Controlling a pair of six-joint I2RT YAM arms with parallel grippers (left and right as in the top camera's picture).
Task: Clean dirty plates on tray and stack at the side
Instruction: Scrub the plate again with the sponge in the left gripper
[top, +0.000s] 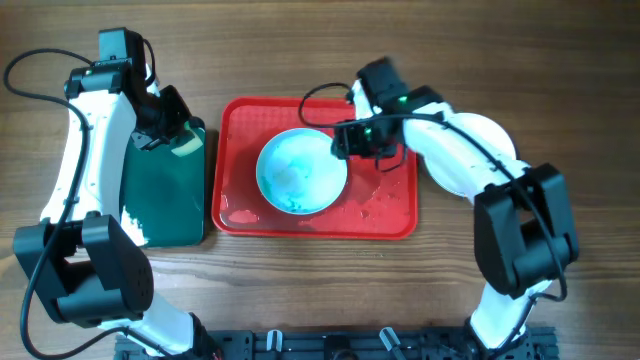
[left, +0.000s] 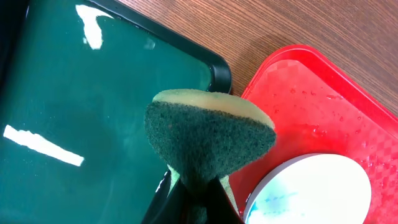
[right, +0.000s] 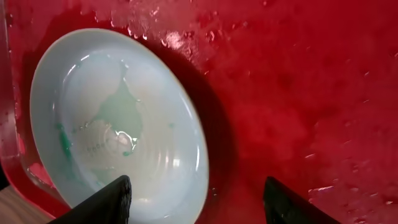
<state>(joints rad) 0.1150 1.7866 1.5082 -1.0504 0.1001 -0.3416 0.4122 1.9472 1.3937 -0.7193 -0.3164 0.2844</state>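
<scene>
One plate (top: 300, 172) with teal-green smears lies on the red tray (top: 385, 215). In the right wrist view the plate (right: 118, 124) sits at the left, its right rim lying between my spread fingers. My right gripper (top: 352, 140) (right: 196, 205) is open just above that rim, one finger over the plate and the other over the wet tray (right: 298, 93). My left gripper (top: 172, 128) (left: 196, 202) is shut on a green-and-yellow sponge (left: 208, 134), over the right edge of the dark green tray (left: 93, 93). The left wrist view also catches the plate (left: 317, 193).
A dark green tray (top: 165, 200) with a black rim lies left of the red tray. Another white plate (top: 490, 135) rests on the table to the right, partly under my right arm. Water drops cover the red tray's floor (left: 311, 93).
</scene>
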